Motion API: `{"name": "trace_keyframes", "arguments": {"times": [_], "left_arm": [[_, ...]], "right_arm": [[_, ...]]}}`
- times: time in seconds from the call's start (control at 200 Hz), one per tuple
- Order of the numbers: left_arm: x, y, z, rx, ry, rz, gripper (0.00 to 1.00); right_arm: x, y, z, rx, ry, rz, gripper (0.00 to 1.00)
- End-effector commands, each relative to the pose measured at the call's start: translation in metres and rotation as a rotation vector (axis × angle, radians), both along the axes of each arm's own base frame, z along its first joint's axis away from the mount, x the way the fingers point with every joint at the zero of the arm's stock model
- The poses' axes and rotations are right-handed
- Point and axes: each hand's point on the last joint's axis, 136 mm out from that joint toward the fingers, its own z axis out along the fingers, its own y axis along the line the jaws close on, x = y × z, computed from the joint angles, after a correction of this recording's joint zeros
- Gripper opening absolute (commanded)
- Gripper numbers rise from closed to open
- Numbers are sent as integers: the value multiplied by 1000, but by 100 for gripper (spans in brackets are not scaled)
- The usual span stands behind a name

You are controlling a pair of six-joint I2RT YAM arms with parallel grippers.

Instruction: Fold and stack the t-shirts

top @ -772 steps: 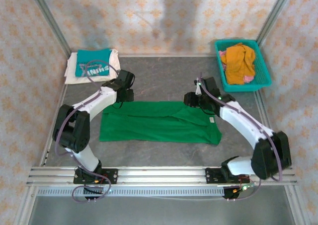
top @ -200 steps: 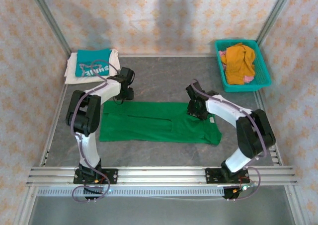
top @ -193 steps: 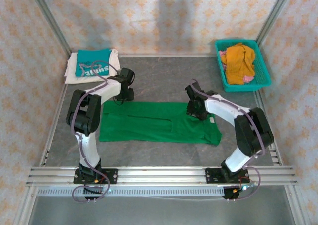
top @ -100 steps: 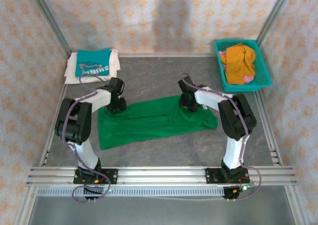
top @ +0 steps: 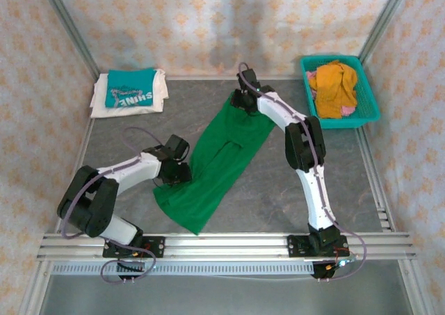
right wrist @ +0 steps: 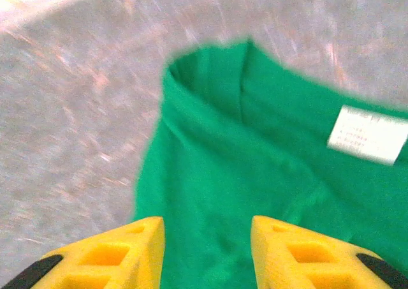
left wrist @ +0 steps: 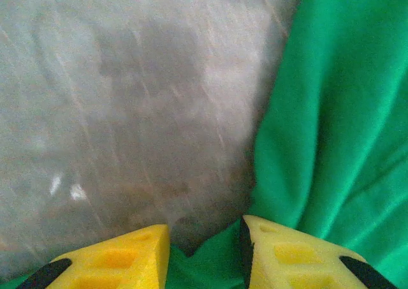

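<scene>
A plain deep-green t-shirt point(top: 219, 155) lies stretched on a slant across the table, from far centre to near left. My left gripper point(top: 177, 170) is at the shirt's near left edge. In the left wrist view the left gripper point(left wrist: 205, 228) is part open over the edge of the green t-shirt point(left wrist: 331, 110). My right gripper point(top: 243, 98) is at the far end. In the right wrist view the right gripper point(right wrist: 207, 222) has the green t-shirt point(right wrist: 255, 168) filling the gap between its pads, with a white label point(right wrist: 368, 134) beyond. A folded teal t-shirt point(top: 130, 89) rests on a white t-shirt point(top: 158, 92) at the far left.
A teal basket point(top: 345, 122) with orange cloth point(top: 332, 85) stands at the far right. Patterned walls close in the table on three sides. A metal rail point(top: 229, 244) carrying both arm bases runs along the near edge.
The green shirt has swung from lying sideways to a slant. My right gripper moved its end far up the table; my left gripper pulled its end toward the near left.
</scene>
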Motion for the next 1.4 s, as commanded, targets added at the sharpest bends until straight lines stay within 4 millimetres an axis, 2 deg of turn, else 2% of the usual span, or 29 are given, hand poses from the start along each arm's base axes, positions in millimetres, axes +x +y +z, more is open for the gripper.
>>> {"name": "trace_keyframes", "arguments": {"times": [0.0, 0.085, 0.21, 0.275, 0.355, 0.505, 0.591, 0.686, 0.881, 1.016, 1.146, 1.236, 1.326, 1.396], "left_arm": [[4, -4, 37, -42, -60, 22, 35], [31, -8, 67, -26, -161, -19, 39], [76, -12, 81, 2, -207, -63, 39], [100, -20, 80, -20, -222, -75, 38], [123, -25, 75, -7, -238, -82, 38], [142, -25, 41, 2, -180, -74, 36], [140, -20, 23, 17, -130, -65, 33], [134, -11, 16, 51, -127, -45, 33], [97, 10, 4, 75, -68, -5, 34], [73, 23, 15, 81, -105, 39, 34], [58, 16, 30, -13, -135, 66, 37], [52, 13, 38, -25, -158, 47, 37], [50, 11, 43, -35, -195, 35, 38], [53, 14, 47, -20, -214, 35, 38]], "right_arm": [[-13, -24, 55, -44, -53, -24, 42], [-32, -46, 60, -42, -52, -104, 43], [-56, -78, 45, -24, -21, -202, 43], [-64, -90, 34, -15, 5, -226, 42], [-68, -86, 19, -2, 57, -198, 42], [-76, -75, -18, 0, 196, -170, 38], [-77, -74, -33, 1, 226, -180, 37], [-74, -66, -46, 4, 243, -165, 37], [-69, -50, -82, 17, 289, -152, 36], [-46, -37, -103, 42, 280, -145, 34], [-10, -13, -111, 102, 239, -101, 34], [24, 11, -99, 184, 163, -33, 35], [53, 28, -63, 231, 81, 22, 36], [71, 33, -24, 262, -5, 42, 39]]}}
